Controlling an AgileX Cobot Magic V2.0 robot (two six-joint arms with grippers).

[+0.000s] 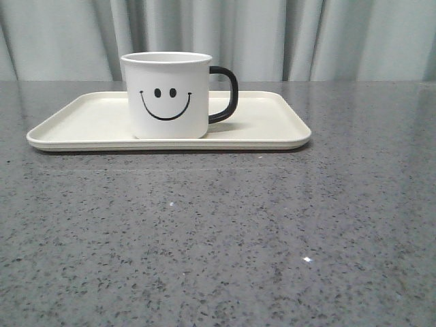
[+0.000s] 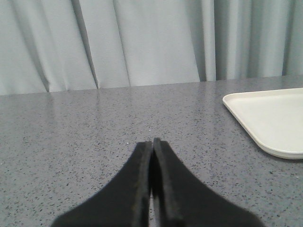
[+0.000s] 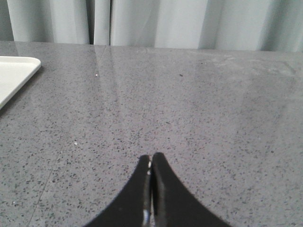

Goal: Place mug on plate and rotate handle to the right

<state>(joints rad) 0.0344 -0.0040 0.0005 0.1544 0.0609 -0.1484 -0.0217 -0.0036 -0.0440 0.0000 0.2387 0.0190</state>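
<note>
left gripper (image 2: 152, 143) and right gripper (image 3: 150, 157) are both pressed closed, holding nothing, above bare grey table (image 1: 218, 238). the plate (image 1: 272, 122) lies between them, apart from each, with the mug (image 1: 167, 95) upright on it, handle (image 1: 228, 95) pointing right.

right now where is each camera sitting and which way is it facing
front: low over the grey speckled table, facing the white smiley mug on the cream rectangular tray; no arm shows.
left wrist: on the left arm, facing the curtain; shut left pincer.
right wrist: likewise; shut right pincer.
shared: both wrist views catch a tray corner.
</note>
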